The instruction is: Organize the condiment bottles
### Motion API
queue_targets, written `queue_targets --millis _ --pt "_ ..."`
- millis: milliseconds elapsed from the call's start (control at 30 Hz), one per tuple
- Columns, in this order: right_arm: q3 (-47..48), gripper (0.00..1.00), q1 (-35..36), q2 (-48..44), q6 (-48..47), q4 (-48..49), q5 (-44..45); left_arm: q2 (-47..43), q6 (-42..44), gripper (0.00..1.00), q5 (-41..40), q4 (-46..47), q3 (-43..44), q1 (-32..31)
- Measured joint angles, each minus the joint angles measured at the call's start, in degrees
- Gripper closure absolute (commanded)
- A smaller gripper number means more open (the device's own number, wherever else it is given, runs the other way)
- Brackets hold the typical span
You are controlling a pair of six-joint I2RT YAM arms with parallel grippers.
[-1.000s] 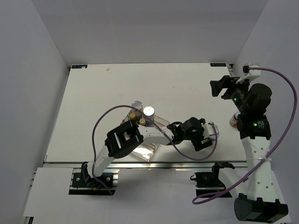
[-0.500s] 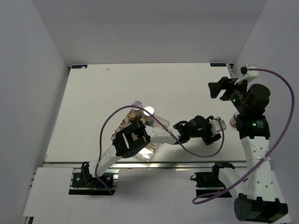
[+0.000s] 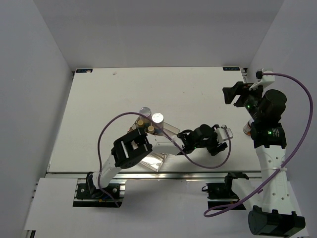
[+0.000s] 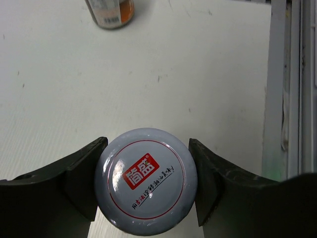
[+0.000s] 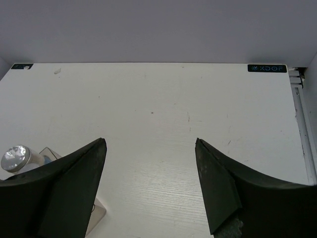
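A squat jar with a white lid [image 4: 146,179] sits between my left gripper's [image 4: 146,184] fingers, which press on both sides of the lid. In the top view this jar [image 3: 224,132] and the left gripper [image 3: 220,137] are right of centre, near the front edge. A second, orange jar [image 3: 246,130] [image 4: 110,12] stands just beyond, beside the right arm. Two silver-capped bottles [image 3: 158,118] [image 3: 145,110] and two slim yellow bottles [image 3: 140,122] [image 3: 150,129] stand in the clear tray [image 3: 154,159]. My right gripper [image 3: 227,95] [image 5: 151,141] hovers open and empty at the right side.
The table's front edge rail [image 4: 292,84] runs close to the held jar. The left arm's purple cable [image 3: 106,130] loops over the tray. A silver cap [image 5: 15,157] and a tray corner [image 5: 96,213] show at the lower left of the right wrist view.
My left gripper reached right, closed on the white-lidded jar and has drawn back a little to the left with it. The right gripper's jaws have narrowed slightly.
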Motion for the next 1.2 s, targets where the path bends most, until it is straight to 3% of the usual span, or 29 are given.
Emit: queue_targets --millis 67,100,333,600,800,1033,1200 --pt "0.0 0.39 0.0 0.0 0.1 0.0 0.6 -3.8 -0.1 1.00 -0.5 -1.1 -4.4 0.0" --pt "0.0 0.51 0.0 0.0 0.1 0.0 1.0 -5.3 -0.3 1.00 -0.7 -1.8 -6.0 0.0" --pt "0.0 0.91 0.0 0.0 1.1 0.0 1.9 -24.1 -1.2 1.00 -3.4 -6.6 -17.6 0.0" --pt "-0.7 0.94 0.0 -0.2 1.0 0.2 1.7 -44.1 -3.9 1.00 -11.1 -15.2 -22.1 0.0" --pt "-1.0 0.93 0.0 0.9 0.7 0.1 1.3 -58.5 -10.8 1.00 -24.4 -29.1 -27.2 0.0" --pt "-1.0 0.92 0.0 1.1 0.3 0.2 0.7 -77.8 -21.4 1.00 -39.7 -42.5 -40.1 0.0" --pt "-1.1 0.91 0.0 1.6 0.3 0.2 -0.2 -82.2 -26.6 1.00 -46.9 -46.8 -45.6 1.5"
